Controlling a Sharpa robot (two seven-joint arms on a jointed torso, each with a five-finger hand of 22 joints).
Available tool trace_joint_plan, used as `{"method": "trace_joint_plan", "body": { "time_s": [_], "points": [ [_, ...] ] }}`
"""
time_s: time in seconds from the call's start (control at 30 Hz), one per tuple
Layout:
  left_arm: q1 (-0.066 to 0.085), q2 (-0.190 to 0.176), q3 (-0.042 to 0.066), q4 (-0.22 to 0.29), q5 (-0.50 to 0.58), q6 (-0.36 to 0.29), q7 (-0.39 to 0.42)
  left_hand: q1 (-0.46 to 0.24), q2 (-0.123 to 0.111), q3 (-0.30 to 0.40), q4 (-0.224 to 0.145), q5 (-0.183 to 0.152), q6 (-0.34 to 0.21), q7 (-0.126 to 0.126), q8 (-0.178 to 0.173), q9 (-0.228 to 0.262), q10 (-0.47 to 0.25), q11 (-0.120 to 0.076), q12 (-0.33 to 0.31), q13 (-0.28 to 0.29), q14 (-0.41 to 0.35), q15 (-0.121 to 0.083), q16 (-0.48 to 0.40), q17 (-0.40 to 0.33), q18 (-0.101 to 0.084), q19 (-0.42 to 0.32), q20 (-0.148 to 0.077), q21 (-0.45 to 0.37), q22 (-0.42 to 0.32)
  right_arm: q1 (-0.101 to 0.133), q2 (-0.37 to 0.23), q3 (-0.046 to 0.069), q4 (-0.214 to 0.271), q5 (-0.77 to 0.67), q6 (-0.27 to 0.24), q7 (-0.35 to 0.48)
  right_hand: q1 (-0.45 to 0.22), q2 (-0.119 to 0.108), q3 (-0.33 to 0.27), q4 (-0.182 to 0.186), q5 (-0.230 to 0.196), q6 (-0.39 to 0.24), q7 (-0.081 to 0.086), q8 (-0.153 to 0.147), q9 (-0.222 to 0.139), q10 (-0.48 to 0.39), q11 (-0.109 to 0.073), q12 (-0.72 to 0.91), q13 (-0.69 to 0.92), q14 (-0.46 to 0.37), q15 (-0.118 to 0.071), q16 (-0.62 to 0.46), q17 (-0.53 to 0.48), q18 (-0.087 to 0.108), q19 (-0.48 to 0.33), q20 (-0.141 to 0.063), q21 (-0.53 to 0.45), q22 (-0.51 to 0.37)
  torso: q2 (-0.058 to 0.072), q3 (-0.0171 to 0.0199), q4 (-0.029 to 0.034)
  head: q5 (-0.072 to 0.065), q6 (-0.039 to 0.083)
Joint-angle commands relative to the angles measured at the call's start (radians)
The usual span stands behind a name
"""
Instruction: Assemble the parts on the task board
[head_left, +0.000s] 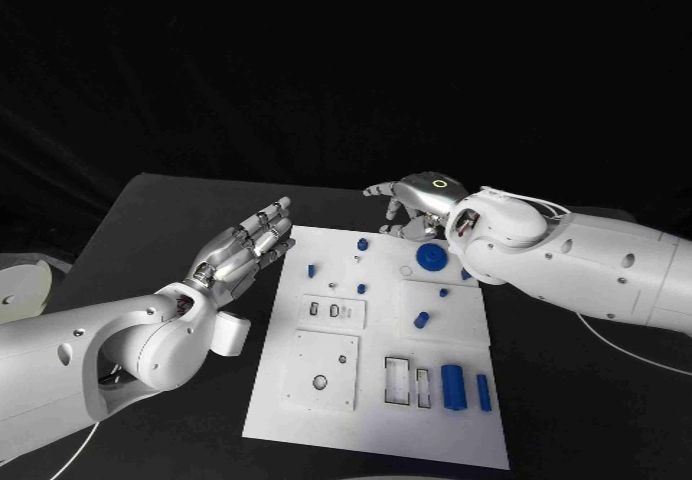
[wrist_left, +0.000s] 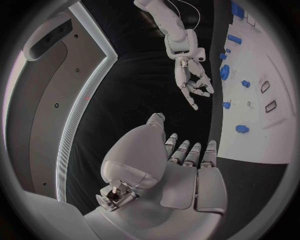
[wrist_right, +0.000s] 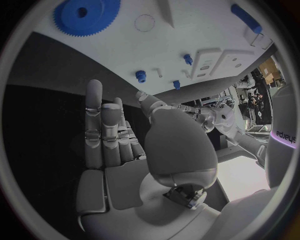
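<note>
Task board (head_left: 325, 400) lies mid-table, blue parts on it: gear (head_left: 431, 257) near far edge, bars (head_left: 453, 386) near front. My left hand (head_left: 242, 250) hovers beside board's left edge, fingers straight, holding nothing. My right hand (head_left: 411, 203) beyond far edge, fingers loosely curled, empty.

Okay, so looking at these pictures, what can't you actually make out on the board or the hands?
- Head view: the right arm covers the task board edge beside the blue gear.
- Head view: the right hand palm is hidden behind its own back.
- Head view: the small blue pegs are too small to tell their shape.
- Left wrist view: the left hand hides part of its own palm.
</note>
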Motion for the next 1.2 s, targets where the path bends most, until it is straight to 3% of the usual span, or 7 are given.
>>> {"method": "trace_joint_plan", "body": {
  "time_s": [0.03,0.2,0.3,0.33,0.53,0.7,1.2],
  "points": [
    [0.001,-0.001,0.000,0.002,0.002,0.021,0.011,0.012,-0.002,0.001,-0.005,0.005,0.000,0.004,0.004,0.001,0.000,0.008,0.002,0.002,0.000,0.007,0.006,0.002,0.009,-0.002,0.007,0.006,0.002,0.011,-0.053,0.000,0.062,0.033,-0.040,0.005,0.012,0.010,0.001,-0.003,0.011,0.074,0.013,0.016,0.012,0.041,-0.014,0.029,0.012,-0.017,-0.006,-0.026,-0.025,0.006,-0.007,-0.007,-0.009,-0.001,-0.001,-0.0013,-0.0002,-0.005,-0.003],
    [0.001,-0.001,-0.001,0.002,0.002,0.022,0.012,0.012,-0.002,0.001,-0.005,0.005,0.000,0.004,0.004,0.001,0.000,0.008,0.002,0.002,0.000,0.007,0.006,0.002,0.009,-0.002,0.007,0.006,0.002,0.015,-0.132,-0.002,0.121,0.046,0.000,-0.010,0.029,0.002,-0.027,-0.017,0.001,0.197,0.034,0.046,0.028,0.128,-0.071,0.233,0.162,-0.033,-0.047,-0.076,-0.066,0.006,-0.018,-0.040,-0.034,-0.004,0.000,0.0002,0.0010,-0.011,-0.005],
    [0.001,-0.001,-0.002,0.001,0.002,0.024,0.011,0.012,-0.002,0.001,-0.005,0.005,0.000,0.004,0.004,0.001,0.000,0.008,0.002,0.002,0.000,0.007,0.006,0.002,0.009,-0.002,0.007,0.006,0.002,0.007,-0.173,-0.004,0.141,0.050,0.047,-0.035,0.025,0.015,-0.069,-0.009,-0.023,0.226,0.024,0.036,0.034,0.049,-0.082,0.880,0.810,0.041,-0.049,0.168,0.227,0.009,-0.003,-0.055,-0.034,0.016,0.000,0.0008,0.0018,-0.012,-0.007],
    [0.001,-0.001,-0.002,0.001,0.002,0.025,0.011,0.012,-0.002,0.001,-0.005,0.005,0.000,0.004,0.004,0.001,0.000,0.008,0.002,0.002,0.000,0.007,0.006,0.002,0.009,-0.002,0.007,0.006,0.002,0.002,-0.185,-0.005,0.144,0.050,0.059,-0.045,0.002,0.017,-0.083,0.007,-0.040,0.249,0.032,0.045,0.040,0.119,-0.082,1.058,0.998,0.059,-0.053,0.229,0.304,0.003,-0.002,-0.052,-0.033,0.021,-0.001,0.0002,0.0027,-0.013,-0.008],
    [0.001,0.001,-0.003,-0.003,0.002,0.029,0.010,0.013,-0.002,0.002,-0.006,0.006,0.000,0.004,0.004,0.001,0.001,0.009,0.002,0.002,0.000,0.007,0.006,0.002,0.009,-0.002,0.008,0.006,0.002,-0.021,-0.224,-0.007,0.143,0.034,0.087,-0.089,-0.044,0.021,-0.128,0.044,-0.055,0.257,0.035,0.031,0.057,0.421,-0.090,1.457,1.471,0.188,-0.063,0.545,0.705,-0.015,0.069,-0.059,0.103,0.174,0.000,0.0011,0.0019,-0.015,-0.008],
    [0.000,0.005,-0.005,-0.007,0.002,0.034,0.009,0.013,-0.003,0.002,-0.007,0.007,0.000,0.003,0.004,0.001,0.001,0.010,0.003,0.002,0.001,0.009,0.007,0.002,0.009,-0.002,0.008,0.006,0.002,-0.035,-0.230,-0.007,0.133,0.015,0.093,-0.102,-0.071,0.025,-0.147,0.065,-0.053,0.244,0.039,0.017,0.060,0.424,-0.087,1.460,1.474,0.210,-0.063,0.588,0.765,-0.031,0.103,-0.061,0.212,0.294,-0.001,0.0009,0.0044,-0.021,-0.012],
    [0.000,0.009,-0.007,-0.013,0.002,0.042,0.007,0.014,-0.003,0.003,-0.009,0.008,-0.002,0.002,0.004,0.001,0.001,0.012,0.003,0.002,0.002,0.014,0.008,0.003,0.009,-0.001,0.009,0.007,0.002,-0.065,-0.218,-0.007,0.108,0.001,0.107,-0.099,-0.073,0.033,-0.151,0.069,-0.043,0.257,0.048,0.016,0.062,0.424,-0.081,1.460,1.474,0.205,-0.058,0.580,0.753,-0.030,0.093,-0.057,0.222,0.315,0.000,-0.0010,0.0037,-0.019,-0.015]
  ]
}}
